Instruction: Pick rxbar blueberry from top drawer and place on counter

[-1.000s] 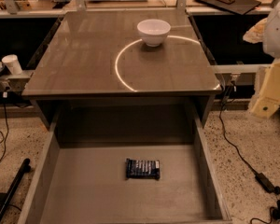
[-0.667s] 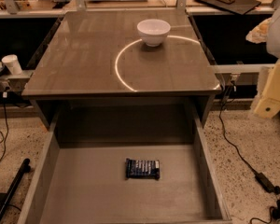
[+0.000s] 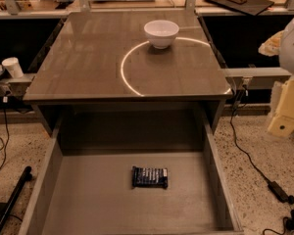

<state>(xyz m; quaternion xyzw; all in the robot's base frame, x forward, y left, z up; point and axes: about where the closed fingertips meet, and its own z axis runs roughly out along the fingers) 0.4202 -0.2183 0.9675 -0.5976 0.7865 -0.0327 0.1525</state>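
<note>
The gripper (image 3: 285, 110) hangs at the right edge of the view. It is a pale cream block under a rounded white arm shell, out past the right side of the surface and over the floor. Only part of it shows, so I cannot tell whether the jaws are wide or narrow, and nothing is seen in them. Off to the side like this, it leaves the drawer mouth unobstructed, which I read as a reach not yet begun.

The bar (image 3: 150, 177) lies well apart from the jaws, to their left, nearer and lower. It rests flat on the drawer floor with its long side running left to right. It sits about midway between the side walls and touches neither. The drawer (image 3: 214, 180) is pulled out toward the near side, so the bar is exposed from above. Flat and alone, it probably suits a straight descent with the jaws set across its short width.

Past the drawer, farther and higher, is the surface (image 3: 83, 62). A white bowl (image 3: 161, 33) stands at its far middle, on the bright arc (image 3: 123, 70). The broad bare stretch left and near of the bowl looks like the natural spot for the bar. A paper cup (image 3: 12, 66) stands on a ledge off the left side, and a cable (image 3: 245, 151) trails over the floor on the right.
</note>
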